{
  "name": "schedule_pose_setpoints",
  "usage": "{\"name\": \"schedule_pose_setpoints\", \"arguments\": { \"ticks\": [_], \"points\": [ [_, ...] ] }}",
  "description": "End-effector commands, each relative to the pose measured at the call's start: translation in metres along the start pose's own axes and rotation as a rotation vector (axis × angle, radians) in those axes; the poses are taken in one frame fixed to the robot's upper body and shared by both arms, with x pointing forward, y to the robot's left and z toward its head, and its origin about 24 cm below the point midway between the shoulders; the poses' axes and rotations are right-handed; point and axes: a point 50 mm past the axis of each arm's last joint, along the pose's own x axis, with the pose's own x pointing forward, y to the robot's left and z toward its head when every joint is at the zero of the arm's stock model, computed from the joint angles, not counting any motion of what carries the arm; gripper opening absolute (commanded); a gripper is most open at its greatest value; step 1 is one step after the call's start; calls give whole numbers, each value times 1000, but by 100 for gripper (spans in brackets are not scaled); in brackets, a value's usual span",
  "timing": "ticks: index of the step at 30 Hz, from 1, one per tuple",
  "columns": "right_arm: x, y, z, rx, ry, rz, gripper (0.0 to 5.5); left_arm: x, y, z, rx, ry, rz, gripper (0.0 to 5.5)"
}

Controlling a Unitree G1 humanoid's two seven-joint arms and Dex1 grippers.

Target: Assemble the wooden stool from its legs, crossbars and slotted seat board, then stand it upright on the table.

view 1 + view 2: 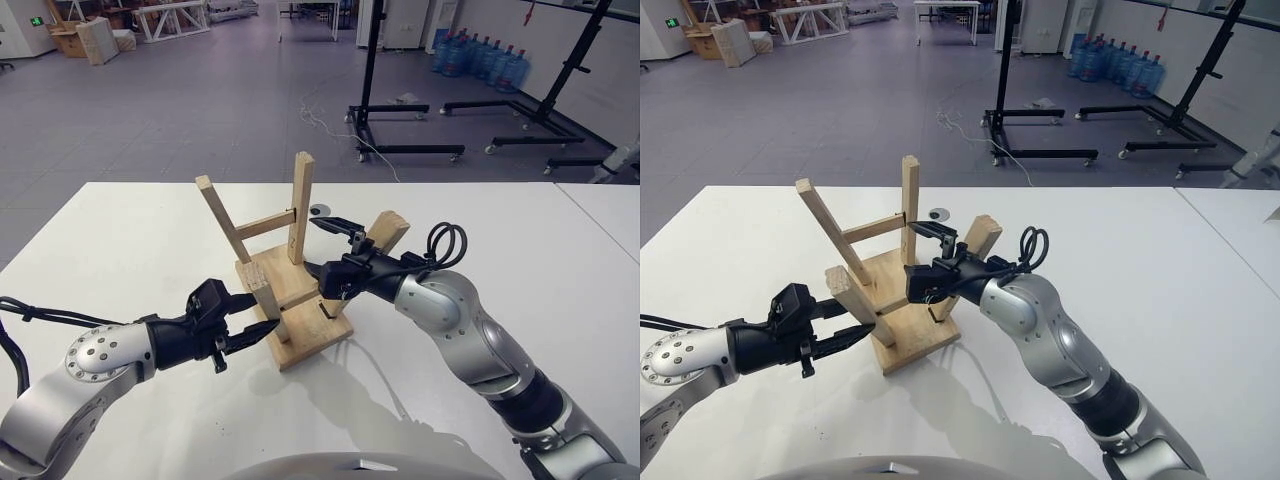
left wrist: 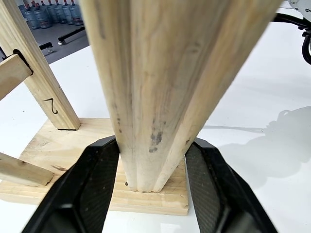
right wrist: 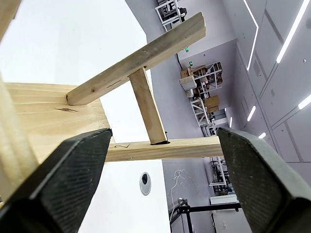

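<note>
The stool lies upside down, its slotted seat board (image 1: 312, 337) flat on the white table. Two tall legs (image 1: 301, 200) joined by a crossbar (image 1: 265, 225) rise at the back. My left gripper (image 1: 250, 315) comes in low from the left and is shut on the short front leg (image 1: 258, 283). The left wrist view has its fingers (image 2: 92, 189) pressed against both sides of that leg (image 2: 160, 73), about halfway up. My right gripper (image 1: 325, 247) stands open over the board's right side, in front of the slanted right leg (image 1: 390, 230), holding nothing. Its pads (image 3: 63, 179) are far apart.
A small round grey disc (image 1: 320, 210) lies on the table just behind the stool. A second table (image 1: 605, 210) adjoins at the right. Black wheeled stands (image 1: 405, 110) are on the floor beyond the far edge. Bare tabletop (image 1: 120, 240) spreads to both sides.
</note>
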Motion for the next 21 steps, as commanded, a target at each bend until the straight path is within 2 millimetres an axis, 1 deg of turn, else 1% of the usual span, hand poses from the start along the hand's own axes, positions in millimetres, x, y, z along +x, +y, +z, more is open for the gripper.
{"name": "schedule_pose_setpoints", "arguments": {
  "ticks": [1,4,5,7,9,11,14,16,17,18,19,21],
  "points": [
    [10,20,-12,74,31,97,402,0,3,-27,-89,127,24,206],
    [8,-21,0,40,-66,-177,402,0,4,-30,-93,131,30,205],
    [6,-30,4,36,-95,-239,402,-1,5,-31,-93,135,32,205],
    [0,-43,9,19,-139,-326,402,-2,5,-33,-93,146,35,204],
    [-3,-47,11,9,-162,-360,402,-4,6,-34,-93,154,37,204],
    [-3,-41,7,16,-150,-326,402,-5,7,-35,-93,158,39,204],
    [3,-7,-8,41,-62,-113,402,-5,8,-35,-92,158,39,204],
    [6,24,-19,82,5,89,402,-5,9,-34,-86,164,33,204],
    [6,35,-22,121,21,159,402,-5,9,-34,-84,166,25,204],
    [6,39,-22,130,24,194,402,-5,10,-33,-81,168,18,204],
    [7,37,-21,138,16,183,402,-5,10,-32,-78,168,12,204],
    [10,22,-16,128,-17,106,402,-5,12,-31,-75,167,11,204]
  ]
}}
